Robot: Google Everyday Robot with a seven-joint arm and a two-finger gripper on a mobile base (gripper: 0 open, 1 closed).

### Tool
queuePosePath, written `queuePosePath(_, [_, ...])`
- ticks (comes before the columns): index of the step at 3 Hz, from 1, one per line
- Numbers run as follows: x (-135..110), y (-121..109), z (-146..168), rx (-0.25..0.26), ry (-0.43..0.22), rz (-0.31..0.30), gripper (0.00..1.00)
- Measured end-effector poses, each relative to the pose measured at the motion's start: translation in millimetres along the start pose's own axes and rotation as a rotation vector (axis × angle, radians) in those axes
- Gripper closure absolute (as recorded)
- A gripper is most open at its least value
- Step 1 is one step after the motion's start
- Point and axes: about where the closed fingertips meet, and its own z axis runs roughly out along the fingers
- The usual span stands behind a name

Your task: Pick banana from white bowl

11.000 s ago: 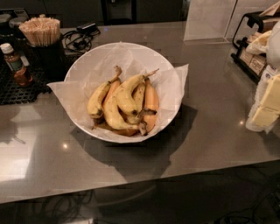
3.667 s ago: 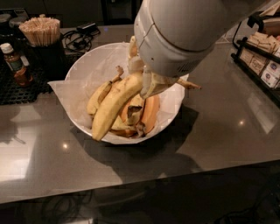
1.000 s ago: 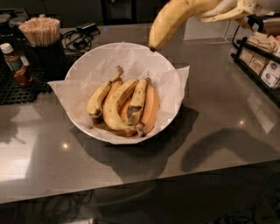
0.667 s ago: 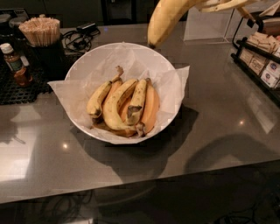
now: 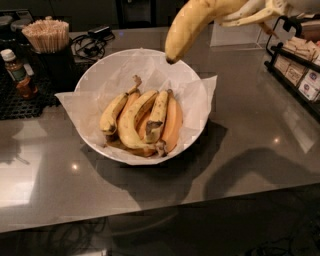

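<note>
The banana [image 5: 192,25], large, bright yellow with a dark tip, hangs in the air above the far rim of the white bowl, tip pointing down. My gripper [image 5: 252,11] is at the top edge, right of centre, and is shut on the banana's stem end; its pale fingers [image 5: 245,17] wrap the fruit. The white bowl [image 5: 112,75], lined with crinkled white paper, sits on the grey counter. It holds several other bananas [image 5: 135,122], one of them orange-tinted [image 5: 171,125].
A cup of wooden stir sticks [image 5: 47,37] and a small bottle [image 5: 17,72] stand on a black mat [image 5: 20,102] at the back left. Cables [image 5: 92,42] lie behind the bowl. A black rack of packets [image 5: 300,67] stands at the right. The counter's front edge [image 5: 165,207] runs below.
The banana was lifted out of the bowl. Over the last second it has moved a little lower with my gripper. The bowl and the other bananas have stayed put.
</note>
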Motion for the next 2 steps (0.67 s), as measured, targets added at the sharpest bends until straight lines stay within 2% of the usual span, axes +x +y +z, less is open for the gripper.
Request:
queuePosePath(1, [4.1, 23.0, 22.1, -0.036, -0.093, 0.079, 1.00])
queuePosePath(2, [3.2, 23.0, 24.2, -0.034, -0.104, 0.088, 1.00])
